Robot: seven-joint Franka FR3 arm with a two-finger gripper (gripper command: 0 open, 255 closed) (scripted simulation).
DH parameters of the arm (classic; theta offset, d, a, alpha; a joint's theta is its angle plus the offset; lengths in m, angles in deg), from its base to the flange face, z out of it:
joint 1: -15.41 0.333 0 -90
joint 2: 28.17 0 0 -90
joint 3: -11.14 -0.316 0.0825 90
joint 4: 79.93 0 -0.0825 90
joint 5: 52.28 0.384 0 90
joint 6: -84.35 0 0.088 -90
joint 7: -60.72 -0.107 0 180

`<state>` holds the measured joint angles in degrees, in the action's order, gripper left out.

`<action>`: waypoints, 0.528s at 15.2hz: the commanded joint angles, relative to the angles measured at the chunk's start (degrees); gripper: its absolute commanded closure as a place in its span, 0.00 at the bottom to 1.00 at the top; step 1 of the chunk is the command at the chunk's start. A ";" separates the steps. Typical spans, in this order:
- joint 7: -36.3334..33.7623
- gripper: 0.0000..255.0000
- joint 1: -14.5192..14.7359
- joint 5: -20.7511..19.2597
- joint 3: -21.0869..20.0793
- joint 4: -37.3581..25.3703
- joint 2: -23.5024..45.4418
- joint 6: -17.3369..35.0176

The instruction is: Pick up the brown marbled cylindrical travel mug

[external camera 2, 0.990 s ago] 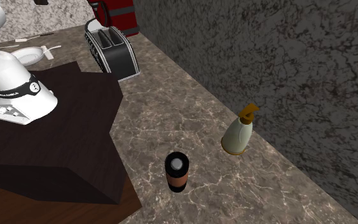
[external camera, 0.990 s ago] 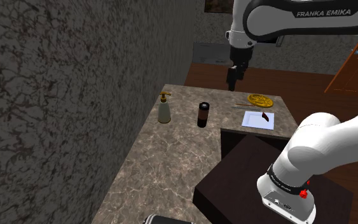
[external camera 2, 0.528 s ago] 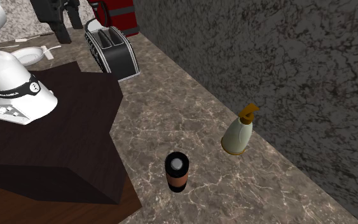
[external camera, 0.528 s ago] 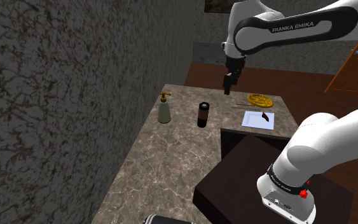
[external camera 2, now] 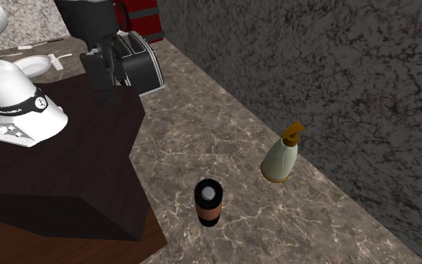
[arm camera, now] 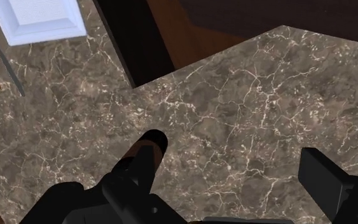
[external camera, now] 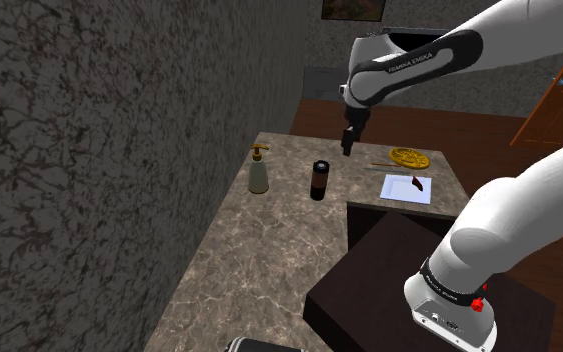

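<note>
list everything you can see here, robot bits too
travel mug: one, brown with black top, upright mid-counter
soap dispenser: one, pale with amber pump, between mug and wall
toaster: one, black and silver, on the counter by the wall
tray: one, white, holding a small dark item, counter's far end
disc: one, yellow, beyond the tray
plate: one, white, behind the stand
counter: one, brown marbled
stand: one, dark box
arm: one, white with dark joints
gripper: one, black, open, above the counter beyond the mug
</note>
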<state>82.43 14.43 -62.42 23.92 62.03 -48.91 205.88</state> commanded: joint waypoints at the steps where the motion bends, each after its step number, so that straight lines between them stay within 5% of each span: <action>1: 2.49 0.00 -0.03 0.63 1.69 -1.02 4.32 3.71; 8: 12.76 0.00 -0.11 7.15 5.75 -7.48 20.50 13.81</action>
<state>93.49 14.31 -56.65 29.26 55.50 -31.20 217.84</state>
